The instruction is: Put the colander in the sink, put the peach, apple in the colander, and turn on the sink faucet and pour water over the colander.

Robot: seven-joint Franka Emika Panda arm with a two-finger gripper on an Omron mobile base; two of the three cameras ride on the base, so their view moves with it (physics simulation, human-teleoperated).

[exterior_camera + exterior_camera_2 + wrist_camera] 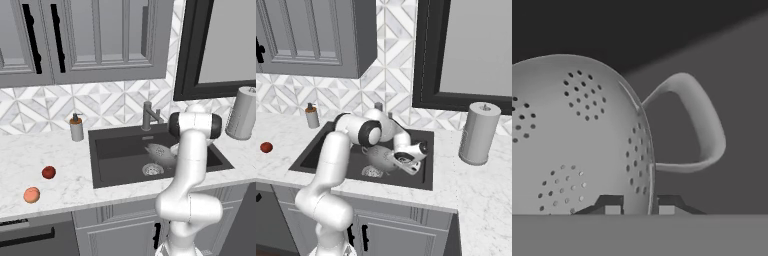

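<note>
One colander [577, 140] (fruitless) in sink [110, 145]

The sink [107, 150] is dark grey, set in a white, grey-veined marble worktop [55, 150]. Inside the sink, the colander [577, 140] is silver, dotted with clusters of small holes. Left of the sink lie a dark red apple [48, 172] and an orange-pink peach [31, 195].

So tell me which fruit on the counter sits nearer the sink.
The apple, dark red, lies nearer the sink; the paler peach sits farther left, toward the counter's front edge.
</note>
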